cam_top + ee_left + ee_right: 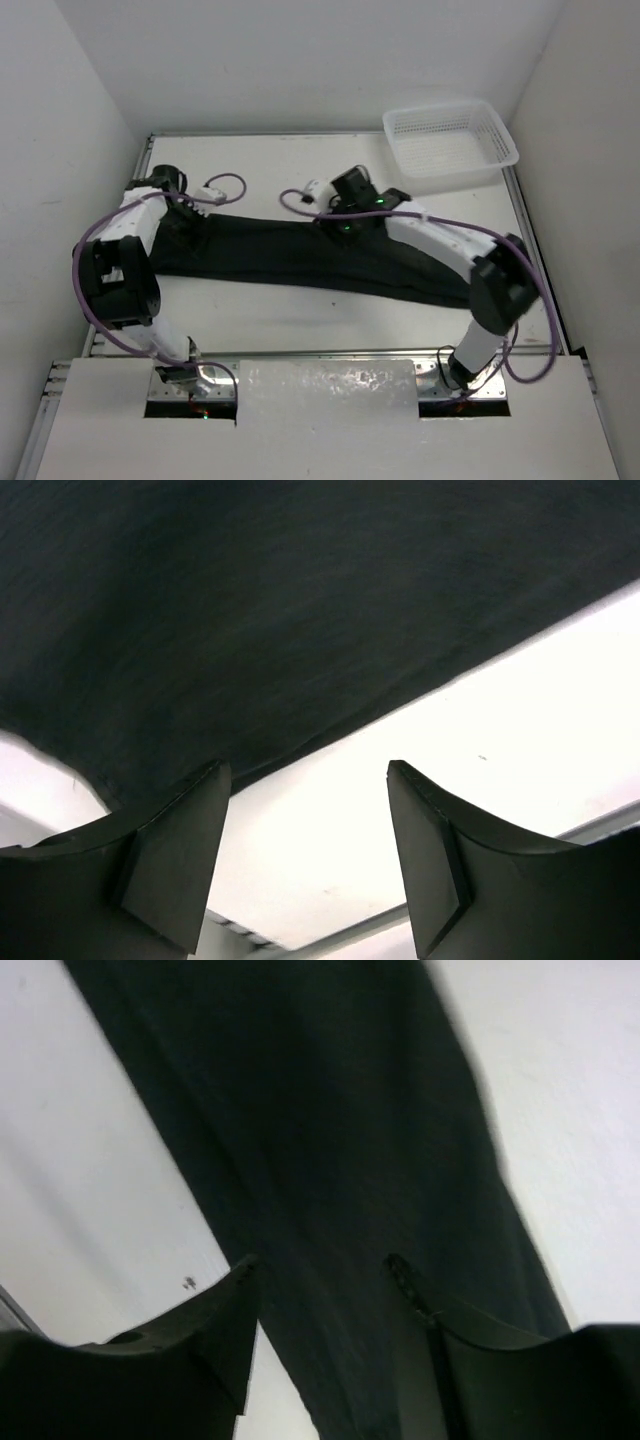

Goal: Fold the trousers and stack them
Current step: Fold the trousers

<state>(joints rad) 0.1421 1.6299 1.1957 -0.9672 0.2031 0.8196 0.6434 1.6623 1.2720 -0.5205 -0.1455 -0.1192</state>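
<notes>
As trousers (300, 255) lie flat, right claw (322, 1265) hovers above

1 trousers (290, 255), 1 basket (450, 145).

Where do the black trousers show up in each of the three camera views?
Top external: the trousers stretch left to right across the middle of the table.
Left wrist: the trousers fill the upper left, their edge running diagonally.
Right wrist: the trousers form a dark band from top to bottom through the centre.
Shared landmark: the white table bordering the fabric's edge in every view.
</notes>
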